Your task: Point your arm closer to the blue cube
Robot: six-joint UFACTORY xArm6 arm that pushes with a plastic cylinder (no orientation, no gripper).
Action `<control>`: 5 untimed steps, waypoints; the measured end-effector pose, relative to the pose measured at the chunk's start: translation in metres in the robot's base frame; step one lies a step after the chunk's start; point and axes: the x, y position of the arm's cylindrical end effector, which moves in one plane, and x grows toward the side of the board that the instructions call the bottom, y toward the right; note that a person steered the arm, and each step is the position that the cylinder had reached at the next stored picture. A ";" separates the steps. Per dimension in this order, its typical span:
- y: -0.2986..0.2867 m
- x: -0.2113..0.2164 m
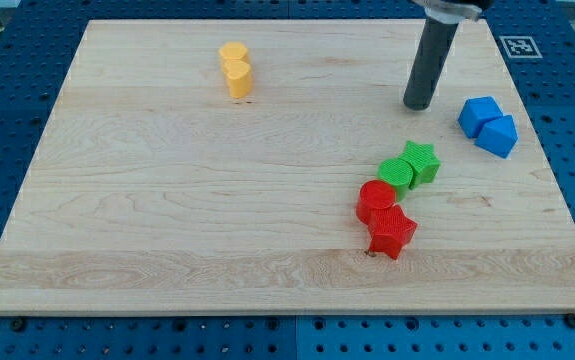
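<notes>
A blue cube (478,114) sits at the view's right on the wooden board (167,200), touching a second blue block (498,135) just below and right of it. My tip (418,104) rests on the board to the left of the blue cube, a short gap apart from it. The dark rod rises from the tip toward the view's top.
A green star (422,160) and a green cylinder (397,174) touch each other below my tip. A red cylinder (375,200) and a red star (392,232) lie below those. Two yellow blocks (235,70) sit together at the upper left.
</notes>
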 end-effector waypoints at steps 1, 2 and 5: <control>0.012 -0.015; 0.024 -0.021; 0.039 -0.018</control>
